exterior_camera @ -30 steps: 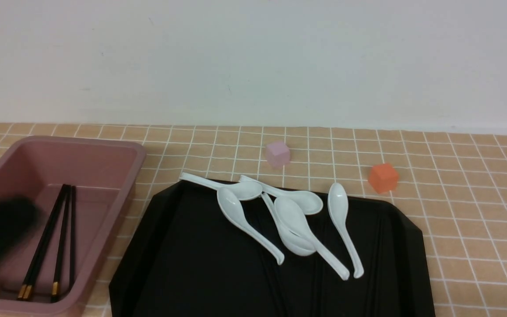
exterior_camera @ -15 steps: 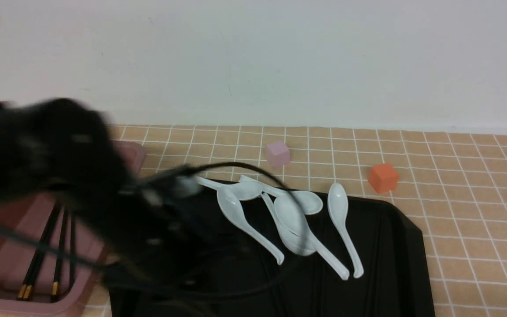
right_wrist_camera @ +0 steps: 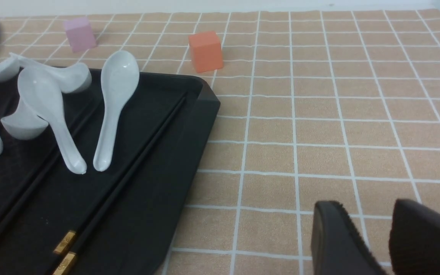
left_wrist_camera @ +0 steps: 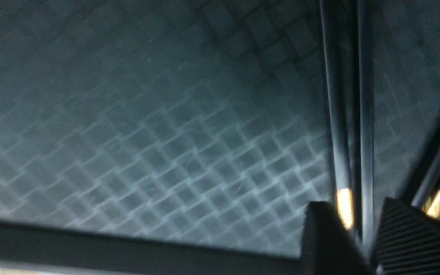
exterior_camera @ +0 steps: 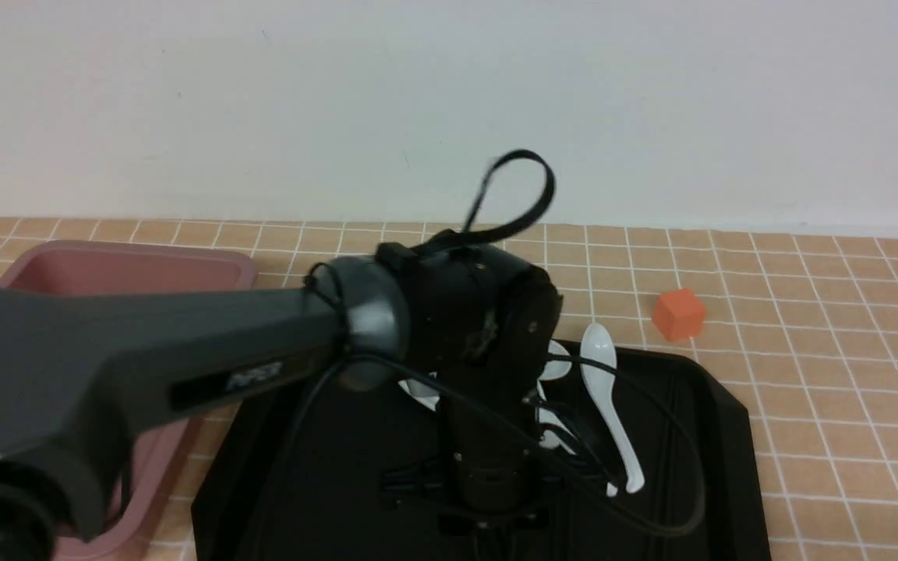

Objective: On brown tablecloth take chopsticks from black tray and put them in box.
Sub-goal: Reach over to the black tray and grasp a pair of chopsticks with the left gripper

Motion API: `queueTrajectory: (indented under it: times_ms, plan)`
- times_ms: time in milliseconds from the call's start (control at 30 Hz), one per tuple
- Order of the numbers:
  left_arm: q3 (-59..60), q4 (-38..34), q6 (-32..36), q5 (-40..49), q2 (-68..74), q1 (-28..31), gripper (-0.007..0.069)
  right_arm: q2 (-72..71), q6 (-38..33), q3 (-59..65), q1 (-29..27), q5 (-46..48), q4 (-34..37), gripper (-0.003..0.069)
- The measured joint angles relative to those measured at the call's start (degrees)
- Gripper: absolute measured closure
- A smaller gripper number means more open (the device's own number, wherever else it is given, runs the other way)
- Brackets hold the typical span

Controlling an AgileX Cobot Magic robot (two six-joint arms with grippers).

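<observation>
The black tray (exterior_camera: 722, 436) lies on the brown tablecloth (exterior_camera: 807, 351). My left arm reaches across it, and the left gripper (exterior_camera: 488, 538) points down at the tray's near middle. In the left wrist view the left gripper (left_wrist_camera: 355, 204) is narrowly open just above the tray floor. A pair of chopsticks (left_wrist_camera: 342, 114) with a gold band runs between its fingertips, and another pair (left_wrist_camera: 437, 152) lies beside it. More chopsticks (right_wrist_camera: 139, 164) lie near the tray's right rim (right_wrist_camera: 201, 99). The pink box (exterior_camera: 129, 269) is at the left, mostly hidden. My right gripper (right_wrist_camera: 367, 204) hovers narrowly open and empty over cloth right of the tray.
Several white spoons (exterior_camera: 605, 389) lie in the far part of the tray, partly hidden by my arm. An orange cube (exterior_camera: 679, 314) stands on the cloth behind the tray's right corner. A pale pink cube (right_wrist_camera: 78, 33) stands behind the tray. A white wall closes the back.
My left arm has swung fast from over the box to the right and now points down over the tray's middle. It now hides the pink cube and most spoons.
</observation>
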Motion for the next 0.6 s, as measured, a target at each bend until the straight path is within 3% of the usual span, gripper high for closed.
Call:
queueTrajectory:
  times_ms: [100, 200, 433, 600]
  plan:
    - [-0.3, 2.1, -2.6, -1.3, 0.4, 0.0, 0.0287, 0.0, 0.0, 0.0, 0.0, 0.0, 0.0, 0.0419]
    - [-0.5, 5.4, -5.9, -3.4, 0.4, 0.0, 0.0251, 0.0, 0.0, 0.0, 0.0, 0.0, 0.0, 0.0419]
    - [-0.7, 9.6, -13.7, -6.7, 3.0, 0.0, 0.0246, 0.0, 0.0, 0.0, 0.0, 0.0, 0.0, 0.0419]
    - [-1.0, 9.4, -15.1, -7.3, 5.4, 0.0, 0.0249, 0.0, 0.0, 0.0, 0.0, 0.0, 0.0, 0.0419]
